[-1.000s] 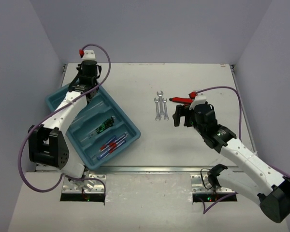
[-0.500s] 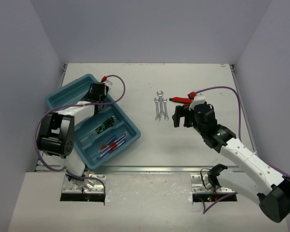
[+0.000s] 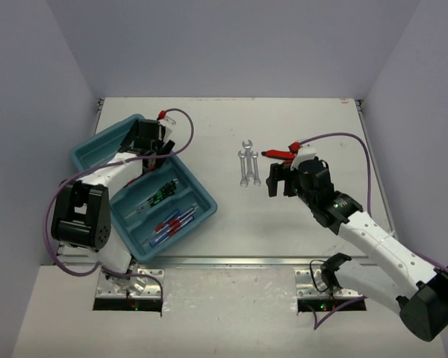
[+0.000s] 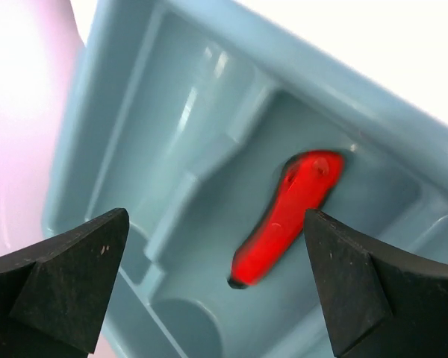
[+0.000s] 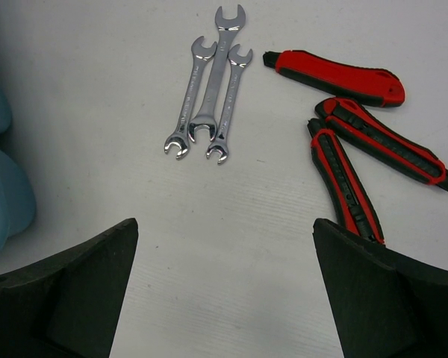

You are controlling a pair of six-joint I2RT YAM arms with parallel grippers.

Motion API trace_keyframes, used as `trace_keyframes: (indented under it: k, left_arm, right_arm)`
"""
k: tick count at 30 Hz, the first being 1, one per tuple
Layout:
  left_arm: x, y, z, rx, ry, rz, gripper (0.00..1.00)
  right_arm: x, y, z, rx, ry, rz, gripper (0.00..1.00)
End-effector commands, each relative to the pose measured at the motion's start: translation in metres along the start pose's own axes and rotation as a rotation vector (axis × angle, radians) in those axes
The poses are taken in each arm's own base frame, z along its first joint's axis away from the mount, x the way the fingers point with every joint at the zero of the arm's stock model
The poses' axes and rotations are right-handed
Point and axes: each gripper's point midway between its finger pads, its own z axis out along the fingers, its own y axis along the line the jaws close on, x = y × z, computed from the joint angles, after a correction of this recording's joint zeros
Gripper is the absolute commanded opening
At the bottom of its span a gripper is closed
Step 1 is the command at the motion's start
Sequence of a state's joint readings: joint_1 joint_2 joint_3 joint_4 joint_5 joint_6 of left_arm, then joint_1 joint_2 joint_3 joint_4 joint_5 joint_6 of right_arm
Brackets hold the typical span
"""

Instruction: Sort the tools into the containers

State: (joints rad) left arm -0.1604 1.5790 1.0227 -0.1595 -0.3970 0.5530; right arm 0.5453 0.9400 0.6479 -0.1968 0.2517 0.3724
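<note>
Top view: left fingers (image 3: 153,146) spread above the second-farthest compartment of the teal tray (image 3: 201,198); right fingers (image 3: 275,183) spread over the bench (image 3: 321,127), near three silver wrenches (image 3: 248,165).
Left wrist: one red-handled tool (image 4: 287,216) lying in the tray, between both fingertips, untouched.
Right wrist: wrenches ahead left, three red-handled tools (image 5: 343,78) ahead right, none gripped.

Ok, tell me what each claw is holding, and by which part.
Nothing. The left claw hangs open over the red-handled tool lying loose in the tray. The right claw is open above the table, short of the wrenches.
</note>
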Motion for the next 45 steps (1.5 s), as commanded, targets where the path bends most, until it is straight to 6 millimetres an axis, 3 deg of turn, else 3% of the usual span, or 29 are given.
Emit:
trace_keyframes:
  k: [1, 6, 7, 8, 11, 12, 15, 18, 20, 22, 23, 27, 29, 35, 39, 40, 41, 42, 45]
  left_arm:
    - [-0.052, 0.033, -0.042, -0.031, -0.166, -0.125, 1.0]
    - [-0.072, 0.078, -0.095, -0.144, -0.236, -0.431, 1.0]
    - [-0.082, 0.091, -0.117, -0.158, -0.257, -0.667, 1.0]
    - [-0.077, 0.094, -0.133, -0.15, -0.22, -0.816, 1.0]
    - [-0.078, 0.069, -0.167, 0.047, -0.21, -0.94, 1.0]
    - [-0.073, 0.05, -0.176, 0.15, -0.236, -0.937, 1.0]
    - [-0.057, 0.019, -0.196, 0.303, -0.326, -0.899, 1.0]
    - [-0.02, 0.004, -0.201, 0.292, -0.317, -0.872, 1.0]
    - [0.001, -0.007, -0.195, 0.275, -0.301, -0.873, 1.0]
    - [0.002, -0.008, -0.201, 0.274, -0.355, -0.904, 1.0]
    - [0.01, -0.01, -0.196, 0.244, -0.35, -0.915, 1.0]
    - [0.002, -0.017, -0.203, 0.305, -0.396, -0.9, 1.0]
    - [0.0, -0.023, -0.202, 0.336, -0.385, -0.889, 1.0]
    - [-0.004, -0.028, -0.208, 0.375, -0.408, -0.878, 1.0]
    - [-0.005, -0.029, -0.209, 0.381, -0.416, -0.876, 1.0]
    - [-0.005, -0.029, -0.209, 0.384, -0.415, -0.873, 1.0]
    - [-0.006, -0.03, -0.21, 0.39, -0.418, -0.87, 1.0]
    - [-0.006, -0.03, -0.21, 0.391, -0.419, -0.869, 1.0]
    - [-0.006, -0.027, -0.211, 0.377, -0.427, -0.872, 1.0]
  right_arm:
    - [-0.009, -0.006, 0.004, 0.039, -0.026, -0.024, 0.99]
    - [-0.005, -0.019, 0.015, 0.101, 0.016, -0.101, 0.99]
    - [0.0, -0.026, 0.02, 0.132, 0.047, -0.113, 0.99]
    - [0.008, -0.03, 0.026, 0.145, 0.093, -0.123, 0.99]
    - [0.031, -0.045, 0.043, 0.134, 0.248, -0.111, 0.94]
    - [0.029, -0.054, 0.045, 0.149, 0.267, -0.103, 0.92]
    - [0.029, -0.066, 0.063, 0.154, 0.319, -0.11, 0.79]
    - [0.023, -0.087, 0.098, 0.191, 0.387, -0.182, 0.75]
    - [0.03, -0.097, 0.113, 0.194, 0.48, -0.224, 0.73]
    - [0.033, -0.105, 0.116, 0.203, 0.561, -0.229, 0.67]
    - [0.045, -0.11, 0.112, 0.208, 0.618, -0.221, 0.64]
    - [0.069, -0.106, 0.104, 0.162, 0.659, -0.193, 0.53]
    - [0.077, -0.111, 0.102, 0.185, 0.68, -0.192, 0.53]
    - [0.107, -0.119, 0.106, 0.204, 0.771, -0.189, 0.65]
    - [0.131, -0.127, 0.108, 0.224, 0.843, -0.193, 0.65]
    - [0.133, -0.126, 0.109, 0.216, 0.848, -0.188, 0.62]
    - [0.135, -0.122, 0.109, 0.192, 0.85, -0.175, 0.52]
    - [0.135, -0.122, 0.109, 0.188, 0.85, -0.174, 0.5]
    - [0.127, -0.101, 0.108, 0.094, 0.812, -0.112, 0.22]
